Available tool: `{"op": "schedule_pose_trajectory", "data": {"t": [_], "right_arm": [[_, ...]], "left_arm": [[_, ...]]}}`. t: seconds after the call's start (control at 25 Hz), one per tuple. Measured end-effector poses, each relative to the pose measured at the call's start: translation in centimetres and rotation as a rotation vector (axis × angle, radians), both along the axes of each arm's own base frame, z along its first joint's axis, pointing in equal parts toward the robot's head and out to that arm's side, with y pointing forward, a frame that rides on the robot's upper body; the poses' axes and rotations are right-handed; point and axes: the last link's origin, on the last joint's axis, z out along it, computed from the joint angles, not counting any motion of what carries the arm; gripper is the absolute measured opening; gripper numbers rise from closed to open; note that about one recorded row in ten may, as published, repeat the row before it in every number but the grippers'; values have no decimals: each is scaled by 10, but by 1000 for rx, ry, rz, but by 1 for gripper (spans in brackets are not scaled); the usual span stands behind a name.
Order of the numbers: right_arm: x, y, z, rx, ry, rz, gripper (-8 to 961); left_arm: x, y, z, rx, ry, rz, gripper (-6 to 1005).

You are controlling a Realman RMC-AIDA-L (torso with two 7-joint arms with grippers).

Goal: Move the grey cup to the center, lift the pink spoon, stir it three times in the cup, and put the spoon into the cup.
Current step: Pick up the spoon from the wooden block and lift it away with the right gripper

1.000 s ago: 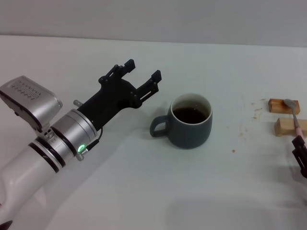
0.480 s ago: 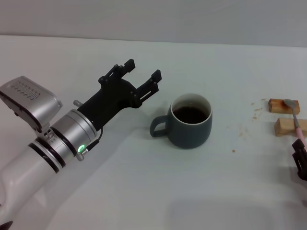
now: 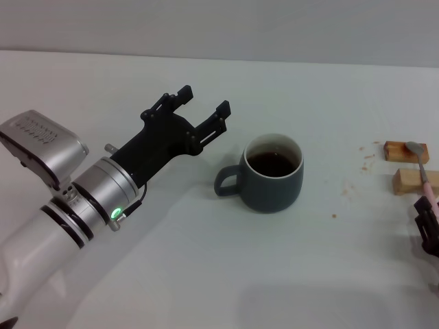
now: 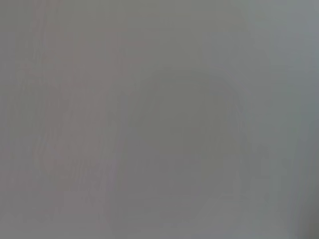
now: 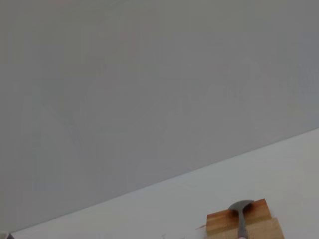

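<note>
The grey cup [image 3: 274, 173] stands near the middle of the table with dark liquid inside, its handle pointing toward my left arm. My left gripper [image 3: 204, 100] hovers open just left of the cup, touching nothing. The pink spoon [image 3: 421, 164] lies across two wooden blocks at the far right, its grey bowl on the far block. Just below the spoon's handle end, my right gripper [image 3: 426, 219] shows partly at the picture's right edge. The right wrist view shows the spoon bowl [image 5: 241, 207] resting on a block.
The two wooden blocks [image 3: 409, 181] sit side by side at the right. Small brown crumbs or stains [image 3: 350, 186] dot the table between them and the cup. A pale wall rises behind the white table [image 3: 206, 274].
My right gripper has shifted slightly at the right edge, staying close to the spoon's handle end. Left arm, cup and spoon have not moved.
</note>
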Motion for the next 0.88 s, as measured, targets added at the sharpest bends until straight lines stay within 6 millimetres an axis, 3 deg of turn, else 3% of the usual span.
{"op": "schedule_pose_trajectory", "data": {"t": [0.12,0.32,0.88], "right_arm": [[0,0,0,-1,-1,0,358],[-1,0,-1,-9,-3,9,253],[-1,0,0,-9,-4,9,247]], "left_arm": [[0,0,0,0,0,1,813],[1,0,0,-1,-4,1,813],[0,0,0,-5,-11,6,813]]}}
